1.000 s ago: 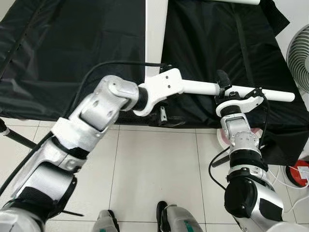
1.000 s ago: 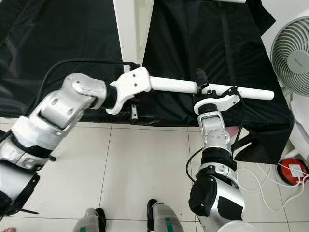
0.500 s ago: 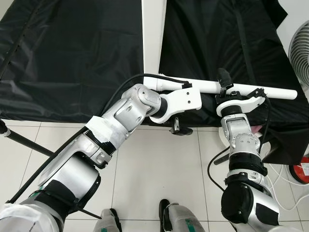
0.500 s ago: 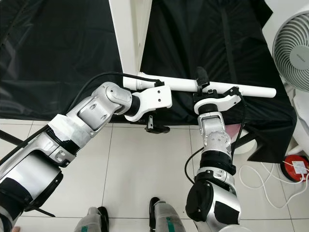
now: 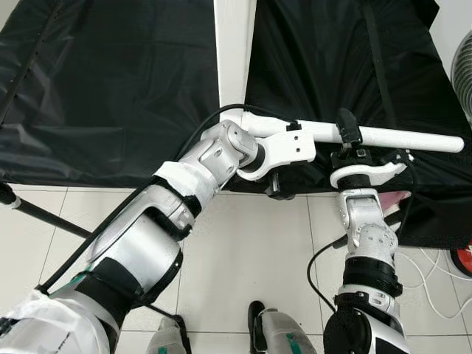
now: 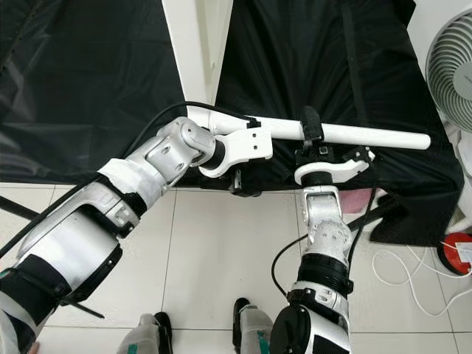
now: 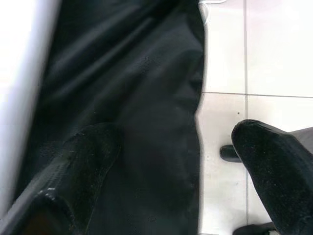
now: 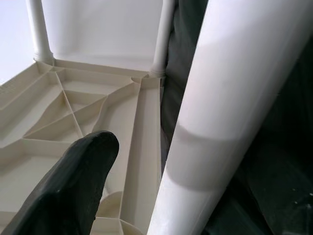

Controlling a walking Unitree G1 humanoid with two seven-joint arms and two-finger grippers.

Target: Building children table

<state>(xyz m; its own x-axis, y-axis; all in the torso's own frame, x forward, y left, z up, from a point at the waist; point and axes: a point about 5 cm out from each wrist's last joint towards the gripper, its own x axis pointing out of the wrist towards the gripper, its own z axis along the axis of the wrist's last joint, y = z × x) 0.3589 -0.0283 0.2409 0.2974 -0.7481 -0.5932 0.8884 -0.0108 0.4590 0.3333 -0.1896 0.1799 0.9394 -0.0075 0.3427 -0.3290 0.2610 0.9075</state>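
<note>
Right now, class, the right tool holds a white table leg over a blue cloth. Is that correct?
Not quite. The cloth is black, not blue, as the left eye view shows. The right tool is open around the white table leg over it.

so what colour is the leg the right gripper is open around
White; the leg shows best in the right eye view.

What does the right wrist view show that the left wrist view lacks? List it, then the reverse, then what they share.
Right wrist view alone: the ribbed underside of the white tabletop with two legs already standing in it, and the white table leg beside the right gripper's finger.

Left wrist view alone: floor tiles and the left gripper, fingers apart.

Both: black cloth.
</note>
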